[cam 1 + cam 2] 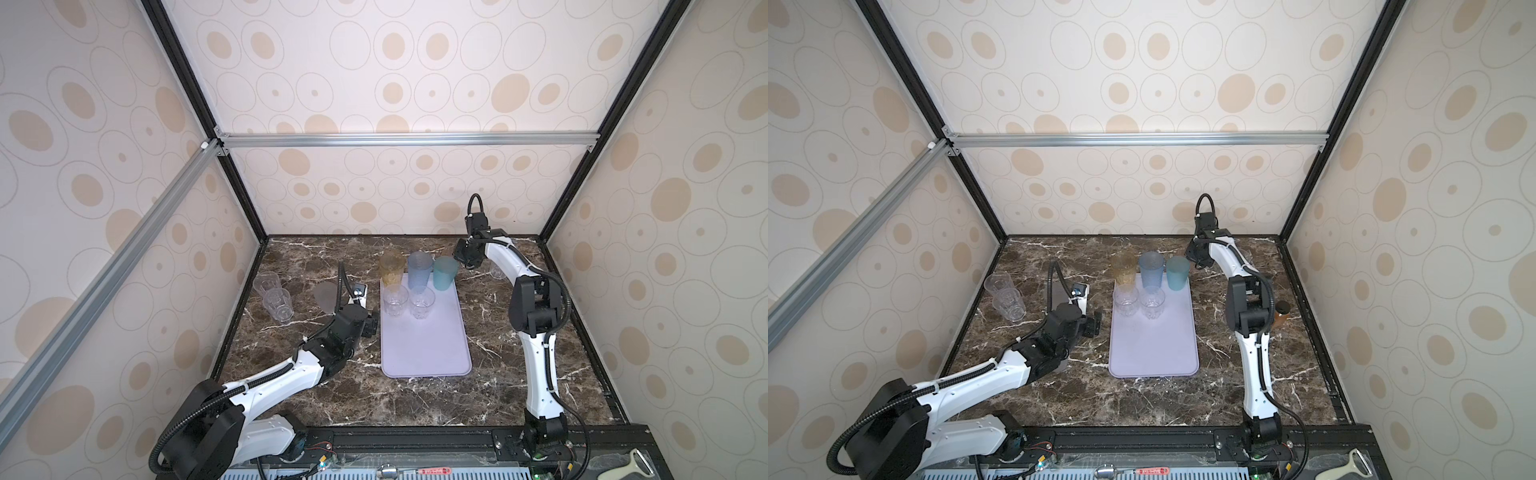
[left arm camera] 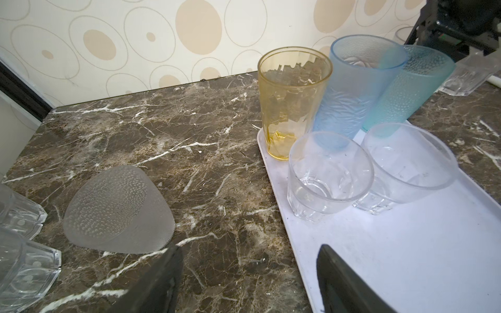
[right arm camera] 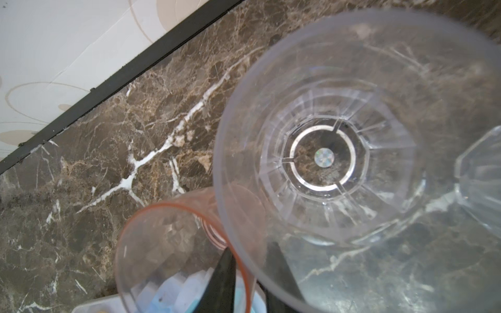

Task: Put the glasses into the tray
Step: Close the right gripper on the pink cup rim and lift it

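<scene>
Tray [image 1: 428, 353] front half bare, five glasses [image 1: 419, 266] at far edge, left gripper [image 2: 248, 257] apart, right gripper [image 3: 250, 250] pinching orange-pink glass [image 3: 352, 135] rim

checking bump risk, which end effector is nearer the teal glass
Right. The right end effector hangs just beside the teal glass; the left end effector sits off the left edge of the tray.

high front top views share the whole table [image 1: 415, 407]; wrist cameras look down close.
</scene>
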Available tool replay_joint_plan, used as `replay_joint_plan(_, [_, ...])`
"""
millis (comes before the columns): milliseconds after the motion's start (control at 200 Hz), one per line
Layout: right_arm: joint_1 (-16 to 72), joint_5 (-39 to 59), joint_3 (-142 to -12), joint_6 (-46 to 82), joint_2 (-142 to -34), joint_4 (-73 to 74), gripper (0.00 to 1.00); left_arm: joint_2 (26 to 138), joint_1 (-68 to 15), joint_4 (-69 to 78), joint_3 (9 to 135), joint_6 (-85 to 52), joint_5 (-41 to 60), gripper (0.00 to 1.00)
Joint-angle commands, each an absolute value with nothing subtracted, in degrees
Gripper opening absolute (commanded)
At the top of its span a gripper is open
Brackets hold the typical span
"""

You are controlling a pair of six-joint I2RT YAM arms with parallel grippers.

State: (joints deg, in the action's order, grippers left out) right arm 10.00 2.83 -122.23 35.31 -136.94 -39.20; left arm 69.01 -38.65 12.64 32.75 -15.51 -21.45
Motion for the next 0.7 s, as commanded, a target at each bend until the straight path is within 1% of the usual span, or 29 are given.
replay_joint_plan(0, [9.9,1.9,-123.7,34.8,-138.1,-41.3,0.18,69.6,-38.3,12.9,33.0,-16.7,-21.1,0.77])
replay_joint_plan(115, [9.9,1.8,-123.6,34.2,-137.2,-41.5,0.12,69.5,-38.3,12.7,33.0,-16.7,-21.2,0.77])
replay_joint_plan(230, [9.9,0.8,-122.8,33.4,-135.1,-41.5,0.08,69.5,-38.3,13.0,33.0,-16.7,-21.1,0.77])
replay_joint_plan(405, [10.1,-1.0,-121.6,31.5,-131.0,-42.4,0.07,69.6,-38.3,13.4,33.5,-16.8,-20.8,0.77])
replay_joint_plan(695, [10.1,-4.0,-117.0,29.1,-120.3,-43.0,0.05,68.9,-38.2,14.5,35.6,-16.1,-19.5,0.75])
